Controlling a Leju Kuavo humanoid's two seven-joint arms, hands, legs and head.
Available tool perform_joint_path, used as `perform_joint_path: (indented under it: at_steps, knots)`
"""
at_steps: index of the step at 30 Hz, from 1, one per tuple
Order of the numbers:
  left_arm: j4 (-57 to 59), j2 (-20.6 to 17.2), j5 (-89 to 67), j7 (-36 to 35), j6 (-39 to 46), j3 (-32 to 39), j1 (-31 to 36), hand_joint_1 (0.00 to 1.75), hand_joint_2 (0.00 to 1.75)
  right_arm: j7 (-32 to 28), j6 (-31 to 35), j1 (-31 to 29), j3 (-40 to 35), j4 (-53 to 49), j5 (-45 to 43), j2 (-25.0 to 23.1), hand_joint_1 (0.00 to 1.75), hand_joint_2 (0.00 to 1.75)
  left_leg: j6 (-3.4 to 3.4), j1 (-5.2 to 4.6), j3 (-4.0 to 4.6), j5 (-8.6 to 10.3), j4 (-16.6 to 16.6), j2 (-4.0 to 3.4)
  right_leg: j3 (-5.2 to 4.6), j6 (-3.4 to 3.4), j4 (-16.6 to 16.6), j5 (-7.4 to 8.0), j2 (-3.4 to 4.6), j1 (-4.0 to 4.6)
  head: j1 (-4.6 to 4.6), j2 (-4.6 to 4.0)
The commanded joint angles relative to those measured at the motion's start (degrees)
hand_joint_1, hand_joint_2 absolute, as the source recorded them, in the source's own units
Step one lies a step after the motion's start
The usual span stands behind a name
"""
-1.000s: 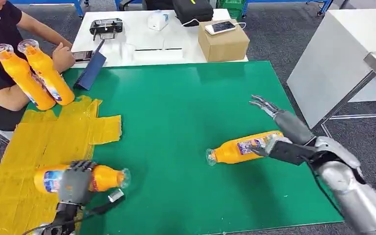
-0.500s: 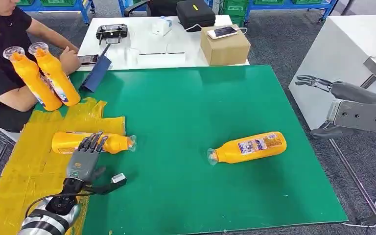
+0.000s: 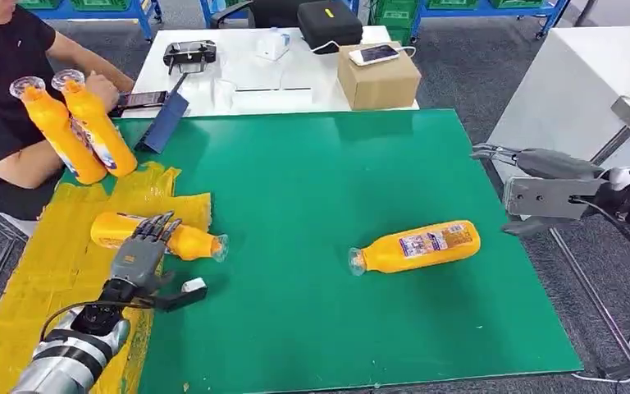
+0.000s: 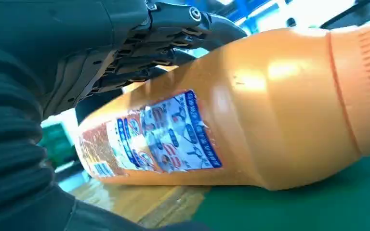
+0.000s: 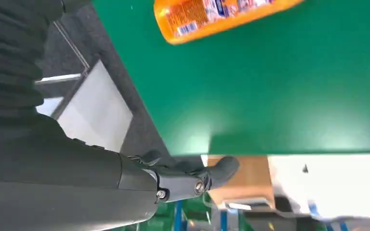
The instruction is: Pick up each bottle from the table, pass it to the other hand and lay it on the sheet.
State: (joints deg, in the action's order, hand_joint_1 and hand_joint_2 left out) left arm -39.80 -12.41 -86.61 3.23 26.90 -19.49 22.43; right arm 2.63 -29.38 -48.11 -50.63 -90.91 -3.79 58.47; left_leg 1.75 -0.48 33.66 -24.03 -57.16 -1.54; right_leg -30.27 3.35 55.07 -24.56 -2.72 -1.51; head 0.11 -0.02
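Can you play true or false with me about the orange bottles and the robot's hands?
1. A bottle lies on its side on the green mat. True.
2. The right hand is holding that bottle. False: it hangs off the mat's edge with nothing in it, fingers apart.
3. The left hand rests over a lying bottle at the yellow sheet. True.
4. A person holds three bottles. False: the person holds none.
5. The phone lies on the floor. False: on a cardboard box.
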Motion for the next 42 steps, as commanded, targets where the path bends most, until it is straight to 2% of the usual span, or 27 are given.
perform_joint_path:
  at_steps: [1,4,7,13,15,18,19,23,25,27,28,29,30,34,37,42]
  knots:
    - [-14.7,8.2,24.8,14.3,4.8,13.1,-7.7,0.0,0.0,-5.7,12.7,13.9,-5.4,16.4,11.3,-9.6,0.0,1.75,-0.09,0.18,-0.05,0.04,0.1,0.01,0.15,-0.05,-0.3,0.13,0.19,0.17,0.0,0.0]
    - [-23.0,9.9,36.1,20.1,1.0,16.4,-10.0,0.0,0.0,-6.5,13.4,18.3,-1.0,18.4,15.2,-11.9,0.0,1.75,-0.11,0.18,0.15,0.06,0.1,0.15,-0.01,-0.08,-0.3,0.15,0.18,0.18,0.02,0.0]
    - [-27.7,11.4,46.0,25.7,-4.9,19.4,-11.2,0.0,0.0,-8.2,14.5,21.1,3.6,22.3,20.0,-16.7,0.0,1.75,-0.14,0.2,0.67,0.03,-0.1,0.11,-0.52,-0.12,-0.2,0.17,0.25,0.2,0.02,0.0]
    - [-28.0,11.8,47.4,26.8,-5.8,20.3,-11.4,0.0,0.0,-8.6,14.0,21.2,5.1,23.0,21.8,-17.9,0.0,1.75,-0.08,0.0,1.13,0.03,-0.1,0.0,-1.1,0.05,0.0,0.16,0.2,0.06,0.0,0.0]
    - [-30.4,12.9,53.5,29.2,-11.0,21.5,-12.0,0.0,0.0,-8.7,13.3,22.0,6.8,23.7,23.4,-19.1,0.0,1.75,-0.19,0.09,1.21,-0.01,-0.1,0.01,-1.2,-0.09,0.0,0.16,0.36,0.14,0.0,0.0]
    - [-36.4,14.5,61.8,29.3,-19.1,22.5,-13.5,0.0,0.0,-9.2,13.4,22.8,8.4,25.8,25.5,-21.0,0.0,1.75,-0.05,0.06,1.46,0.05,-0.1,-0.03,-1.43,0.1,-0.1,0.18,0.15,0.12,0.02,0.0]
    - [-38.5,15.2,64.1,29.3,-20.8,22.8,-14.1,0.0,1.75,-9.3,13.6,23.5,8.7,26.2,26.2,-21.4,0.0,1.75,-0.1,0.12,1.42,-0.01,-0.1,-0.06,-1.39,0.02,-0.1,0.18,0.31,0.16,0.02,0.0]
    - [-41.8,15.5,65.0,28.8,-22.2,21.6,-15.5,0.0,1.75,-9.2,15.7,24.6,9.3,27.7,29.4,-22.7,0.0,1.75,-0.11,0.15,1.4,-0.01,-0.1,-0.03,-1.36,0.01,-0.1,0.16,0.27,0.18,0.02,0.0]
    - [-43.4,15.5,63.5,28.5,-21.7,20.8,-16.9,0.0,1.75,-8.6,20.1,23.8,9.9,30.0,34.6,-25.4,0.0,1.75,-0.11,0.1,1.39,-0.01,-0.1,-0.05,-1.37,0.0,-0.1,0.16,0.3,0.14,0.02,0.0]
    - [-44.6,15.8,62.9,28.3,-21.5,20.9,-18.1,0.0,1.75,-9.0,21.7,23.4,12.1,31.4,38.0,-28.4,0.0,1.75,-0.07,0.07,1.42,0.03,0.0,-0.16,-1.43,0.06,-0.1,0.21,0.29,0.12,0.02,0.0]
    - [-45.0,15.7,62.6,28.2,-21.4,21.1,-18.5,0.0,1.75,-9.6,22.5,23.6,13.0,30.5,39.0,-28.9,0.0,1.75,-0.17,0.14,1.3,-0.03,-0.1,-0.22,-1.35,-0.09,-0.1,0.22,0.57,0.17,0.02,0.0]
    - [-45.1,15.7,62.6,28.2,-21.4,21.2,-18.7,0.0,1.75,-9.6,22.5,23.5,13.2,30.0,39.0,-28.9,0.0,1.75,-0.07,0.06,1.44,0.03,0.0,-0.2,-1.45,0.06,-0.1,0.21,0.3,0.12,0.02,0.0]
    - [-45.5,15.7,62.4,28.2,-21.3,21.7,-19.1,0.0,1.75,-10.1,23.2,23.9,14.0,27.7,39.2,-28.5,0.0,1.75,-0.13,0.1,1.41,0.01,-0.1,-0.27,-1.45,-0.02,-0.1,0.22,0.48,0.16,0.06,0.0]
    - [-46.2,15.9,62.5,27.7,-22.0,23.2,-19.8,0.0,1.75,-12.0,24.3,26.1,17.8,21.0,39.4,-27.8,0.0,1.75,-0.06,0.0,1.51,0.05,-0.1,-0.18,-1.57,0.08,0.0,0.16,0.25,0.06,0.04,0.0]
    - [-46.9,16.1,62.5,27.7,-23.2,24.8,-20.5,0.0,1.75,-11.4,21.5,26.0,21.0,15.5,39.7,-26.1,0.0,1.75,-0.15,0.04,1.49,-0.06,-0.1,-0.23,-1.58,-0.03,0.1,0.09,0.47,0.08,0.02,0.0]
    - [-46.8,16.5,62.3,28.0,-23.6,25.3,-20.7,0.0,1.75,-11.8,18.8,26.1,23.4,14.4,38.5,-23.9,0.0,1.75,-0.05,-0.07,1.62,0.05,-0.1,-0.09,-1.67,0.1,0.1,0.12,0.19,-0.01,0.0,0.0]
